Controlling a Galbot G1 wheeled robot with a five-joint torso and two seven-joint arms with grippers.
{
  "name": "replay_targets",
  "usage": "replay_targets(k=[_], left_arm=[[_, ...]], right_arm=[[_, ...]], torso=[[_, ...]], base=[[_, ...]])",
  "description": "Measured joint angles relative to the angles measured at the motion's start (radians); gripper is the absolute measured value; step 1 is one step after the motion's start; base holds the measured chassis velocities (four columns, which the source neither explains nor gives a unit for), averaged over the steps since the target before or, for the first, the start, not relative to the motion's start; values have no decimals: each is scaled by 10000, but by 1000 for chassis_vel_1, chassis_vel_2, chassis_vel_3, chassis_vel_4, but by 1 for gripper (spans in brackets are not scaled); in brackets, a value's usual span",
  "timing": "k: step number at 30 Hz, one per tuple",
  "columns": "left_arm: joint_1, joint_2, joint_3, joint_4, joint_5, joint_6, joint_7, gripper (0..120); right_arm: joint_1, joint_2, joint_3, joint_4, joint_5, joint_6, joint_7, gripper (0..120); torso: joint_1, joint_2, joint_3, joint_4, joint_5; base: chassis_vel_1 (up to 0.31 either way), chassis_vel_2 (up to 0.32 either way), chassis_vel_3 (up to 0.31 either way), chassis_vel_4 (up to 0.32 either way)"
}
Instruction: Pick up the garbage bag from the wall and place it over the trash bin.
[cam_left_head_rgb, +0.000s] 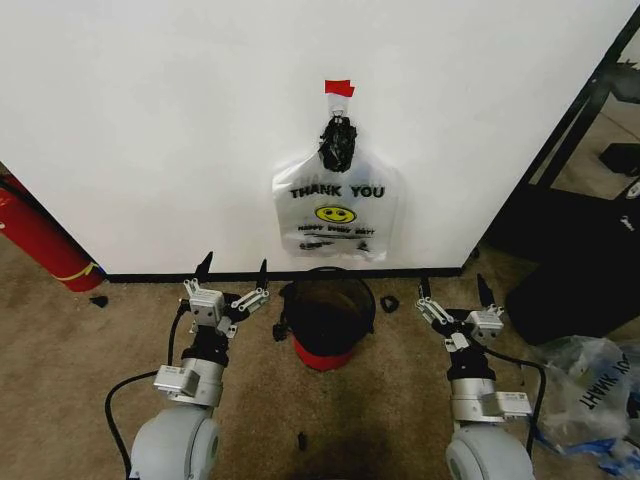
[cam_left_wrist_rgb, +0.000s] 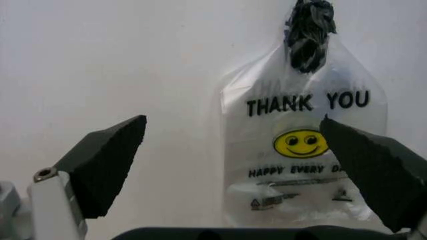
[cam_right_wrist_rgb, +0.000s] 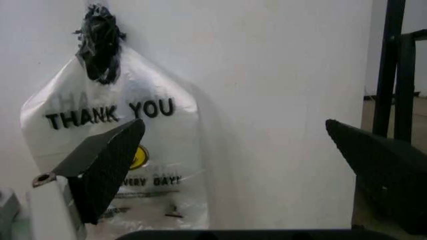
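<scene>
The garbage bag (cam_left_head_rgb: 337, 215) hangs flat on the white wall (cam_left_head_rgb: 150, 120), a translucent white bag printed THANK YOU over a yellow smiley. Its black bunched top (cam_left_head_rgb: 338, 143) sits under a strip of red tape (cam_left_head_rgb: 339, 88). Directly below, on the carpet, stands the trash bin (cam_left_head_rgb: 322, 355), red with a black rim and a dark inside. My left gripper (cam_left_head_rgb: 233, 270) is open, low and left of the bin, pointing at the wall. On the bin's right my right gripper (cam_left_head_rgb: 452, 288) is open too. Both wrist views show the bag (cam_left_wrist_rgb: 303, 150) (cam_right_wrist_rgb: 113, 130) and dark fingers (cam_left_wrist_rgb: 107, 165) (cam_right_wrist_rgb: 107, 165).
A long red cylinder with a yellow band (cam_left_head_rgb: 40, 240) leans at the left by the baseboard. At the right stand a black rack (cam_left_head_rgb: 580, 120) and a dark case (cam_left_head_rgb: 570, 290), with a clear lettered bag (cam_left_head_rgb: 590, 385) on the carpet. Small black bits (cam_left_head_rgb: 388, 303) lie near the bin.
</scene>
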Motion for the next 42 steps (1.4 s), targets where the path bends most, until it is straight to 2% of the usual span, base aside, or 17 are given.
replay_targets(k=[3,9,15,19,24,27,32,36,38,42], left_arm=[[-25,-21,5,52,34,-9,4,100],[-35,-47,56,140,120,-43,36,100],[-86,-43,52,189,169,-49,55,100],[-12,-31,36,184,186,-75,61,100],[-38,68,205,264,244,-201,145,100],[-385,316,427,549,189,-327,468,100],[-412,432,337,616,131,-402,576,100],[-460,445,287,651,57,-403,560,100],[-542,401,295,749,2,-451,460,100],[-659,144,383,963,-21,-603,286,100]], right_arm=[[-2,-2,-18,-2,1,17,-48,100],[58,21,103,-216,-355,687,-306,100],[55,31,187,-255,-538,588,-412,100],[304,-58,-72,-193,67,532,-711,100],[1336,-239,-561,-330,396,-226,-785,100],[2071,-277,-593,-942,366,-130,-761,100],[2740,-272,-744,-1521,284,-72,-651,100],[2478,-209,-699,-1253,31,-441,-324,100],[1886,-172,-472,-792,-234,-732,-81,100],[816,-112,-99,-384,-532,-679,-61,100]], torso=[[0,0,0,0,0],[0,0,0,0,0],[0,-2,0,-1,0],[0,-2,0,-2,0],[0,-3,0,8,0],[1,-2,0,-12,-1],[1,-3,2,7,1],[1,-3,2,6,1],[1,-3,0,-5,-1],[1,-3,1,-4,0]], base=[[0,0,0,0],[0,0,0,0],[0,0,0,0],[0,0,0,0],[0,0,0,0],[0,0,0,0],[0,0,0,0],[0,0,0,0],[0,0,0,0],[0,0,0,0]])
